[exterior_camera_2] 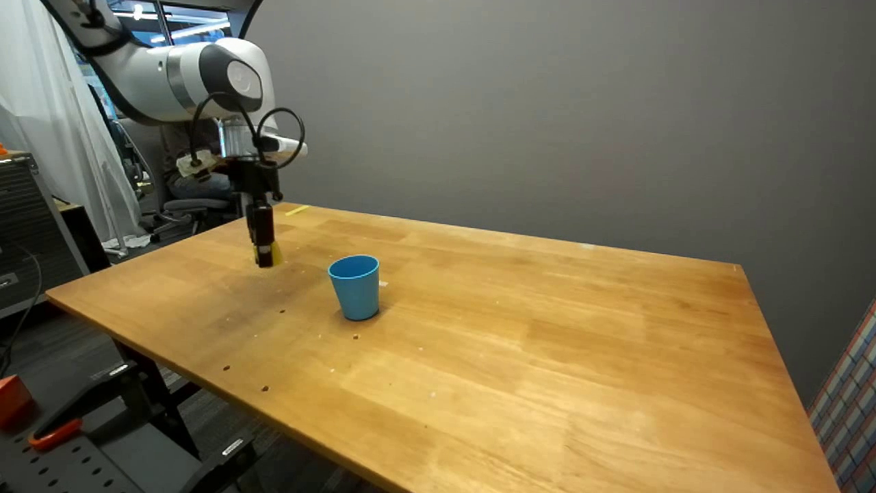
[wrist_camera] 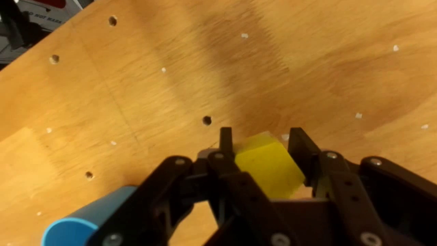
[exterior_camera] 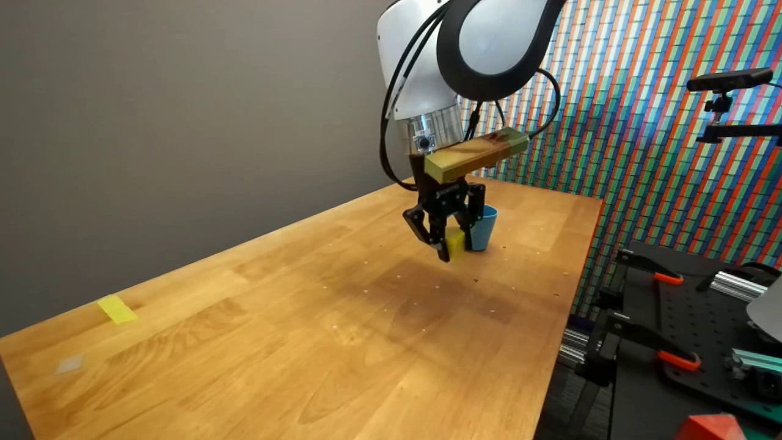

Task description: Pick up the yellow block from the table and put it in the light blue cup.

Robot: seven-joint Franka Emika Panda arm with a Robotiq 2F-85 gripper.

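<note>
Surfaces: wood, plastic, metal, cloth.
Desk (exterior_camera_2: 602,356): wood, grain showing, faint sheen. Cup (exterior_camera_2: 358,293): smooth, plastic-looking. Yellow block (wrist_camera: 269,169): matt. Claw (wrist_camera: 262,141): matt, with shiny metal screw heads (wrist_camera: 371,238). Wrist collar (exterior_camera: 443,124): polished metal. Curtain (exterior_camera_2: 44,116): thin-looking cloth.

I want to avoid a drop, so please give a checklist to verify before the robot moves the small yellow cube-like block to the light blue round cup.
1. Black two-finger gripper closed on the yellow block: ok.
2. Block off the light-brown wooden table: ok.
3. Light blue cup upright: ok.
4. Block over the cup: not ok, off to one side.
5. Inside of cup free: cannot tell, bottom hidden.
</note>
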